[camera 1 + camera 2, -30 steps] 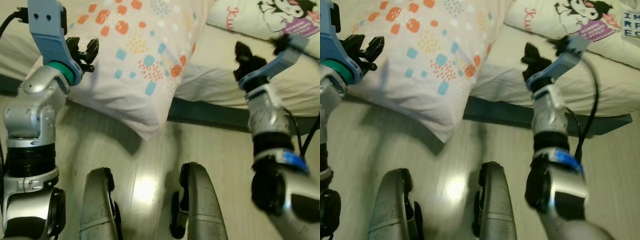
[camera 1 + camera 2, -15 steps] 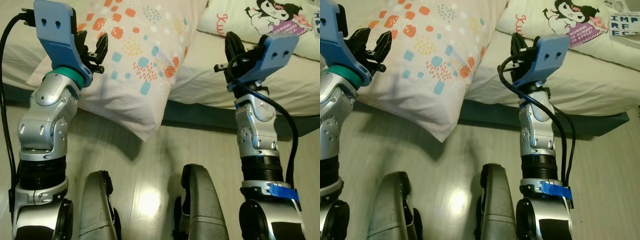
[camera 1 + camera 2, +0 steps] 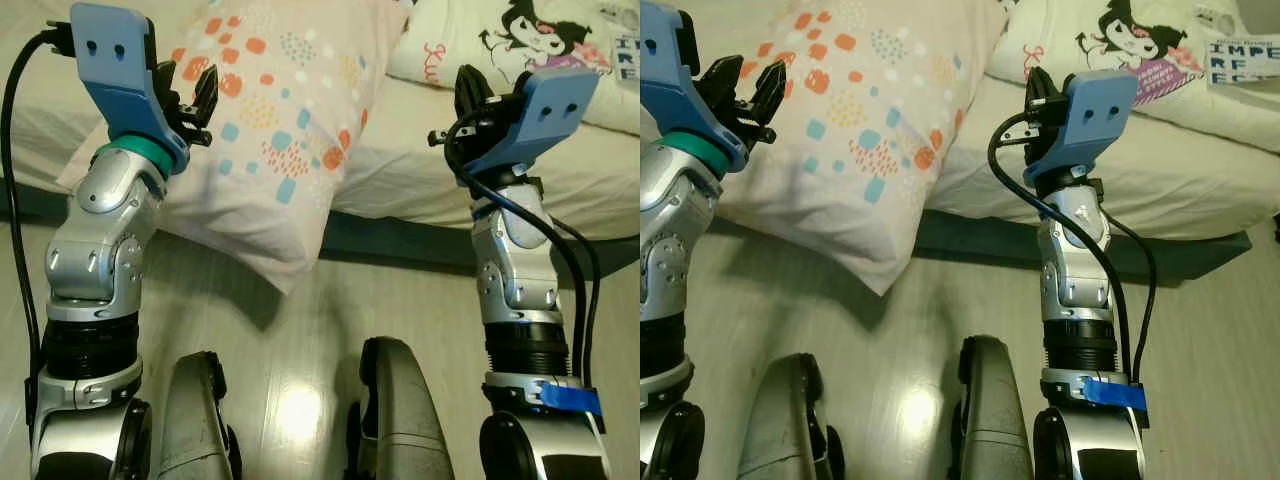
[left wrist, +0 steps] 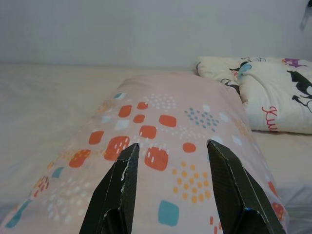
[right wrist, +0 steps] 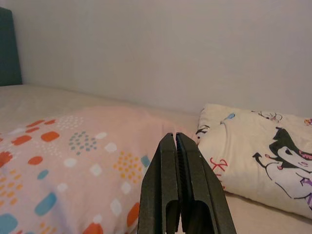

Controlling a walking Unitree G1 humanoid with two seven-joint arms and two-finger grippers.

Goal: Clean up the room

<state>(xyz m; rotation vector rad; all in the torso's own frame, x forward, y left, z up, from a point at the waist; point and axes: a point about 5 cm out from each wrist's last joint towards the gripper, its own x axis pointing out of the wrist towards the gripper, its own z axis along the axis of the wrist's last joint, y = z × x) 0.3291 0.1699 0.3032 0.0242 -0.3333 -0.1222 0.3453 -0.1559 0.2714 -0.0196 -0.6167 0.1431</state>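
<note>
While left claw [image 4: 170,183] stays spread over pillow [image 3: 270,130], right claw [image 5: 181,187] (pinched closed) has steadied.

Silver arms, blue wrist brackets, black cables, black-fingered left gripper [image 3: 186,88]

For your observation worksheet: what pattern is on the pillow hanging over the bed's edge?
The pillow is pale pink with orange, teal and white patches and dots, clearest in the left wrist view.

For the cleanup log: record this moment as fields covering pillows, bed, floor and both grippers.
patterned pillow: pink with coloured spots, on the bed, one corner hanging over the edge above the floor
cartoon pillow: cream, on the bed to the right
bed: cream sheet
floor: pale wood
left gripper: open, raised over the patterned pillow
right gripper: shut, empty, raised over the bed
</note>
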